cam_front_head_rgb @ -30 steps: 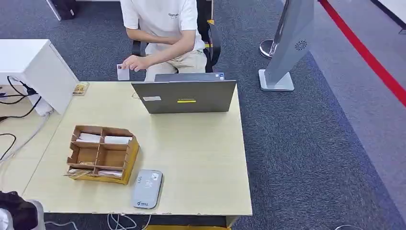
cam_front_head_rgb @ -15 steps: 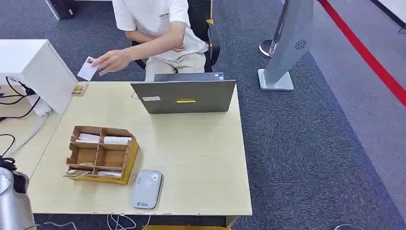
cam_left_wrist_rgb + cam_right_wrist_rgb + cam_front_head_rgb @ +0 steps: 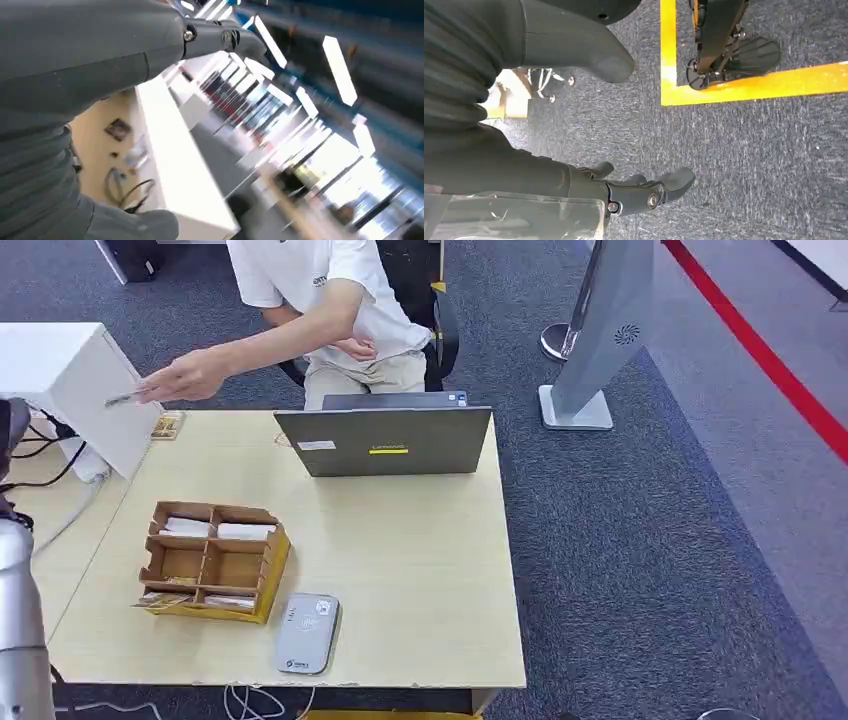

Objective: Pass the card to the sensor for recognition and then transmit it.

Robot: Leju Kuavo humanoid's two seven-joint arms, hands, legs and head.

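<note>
Nearing left hand (image 3: 10,425), apparently apart: person's card (image 3: 122,399).

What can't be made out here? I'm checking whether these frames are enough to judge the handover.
- Card: head view, seen edge-on in the person's hand, so its face is unreadable.
- Left hand: left wrist view is motion-blurred; in the head view the picture's left edge cuts it, so its finger state is unclear.
- Sensor: head view, markings too small to read.
- Laptop: head view, its screen faces away.
- Right hand: hangs over carpet, open.

A grey laptop (image 3: 385,440) and brown cardboard organizer (image 3: 213,562) sit on the pale yellow table (image 3: 420,570) over blue-grey carpet (image 3: 650,540).
</note>
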